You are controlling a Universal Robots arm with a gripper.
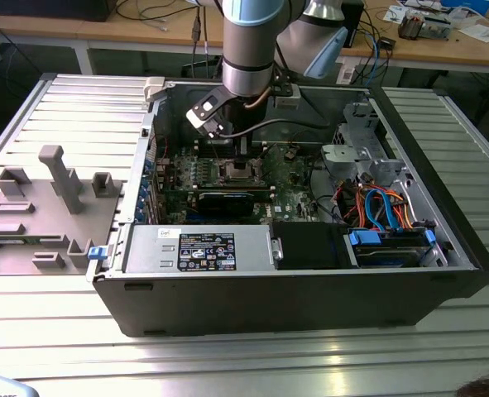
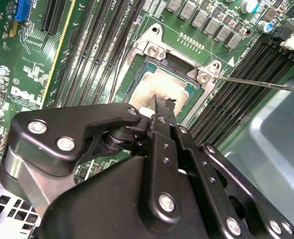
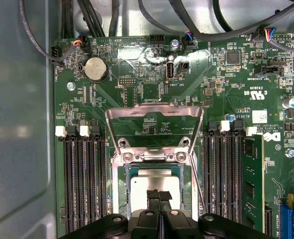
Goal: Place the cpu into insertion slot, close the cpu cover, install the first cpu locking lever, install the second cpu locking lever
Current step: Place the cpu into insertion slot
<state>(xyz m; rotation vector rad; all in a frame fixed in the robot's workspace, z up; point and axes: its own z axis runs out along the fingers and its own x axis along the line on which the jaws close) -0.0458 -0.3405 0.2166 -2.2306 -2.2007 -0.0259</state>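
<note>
Probably a lab: cluttered workbench point(image 1: 467, 51), slatted metal table point(image 1: 244, 364).

the cpu point(image 3: 154, 184) has a dull silver-grey metal top, smooth, with a soft glare. the cpu cover point(image 3: 154, 109) is thin bare metal with a bright sheen, and the insertion slot point(image 3: 118, 191) has a silvery metal rim of the same look. the circuit board point(image 3: 137, 89) around them is glossy green. the hand point(image 3: 159, 195) is matt black, ribbed at the tips, its links pinned with shiny steel screws. in the exterior view the computer case point(image 1: 294, 302) is matt dark painted metal. the tabletop point(image 1: 227, 364) is ribbed pale metal with a soft sheen. at nine o'clock from the case lies a matt grey plastic fixture point(image 1: 54, 178).
</note>
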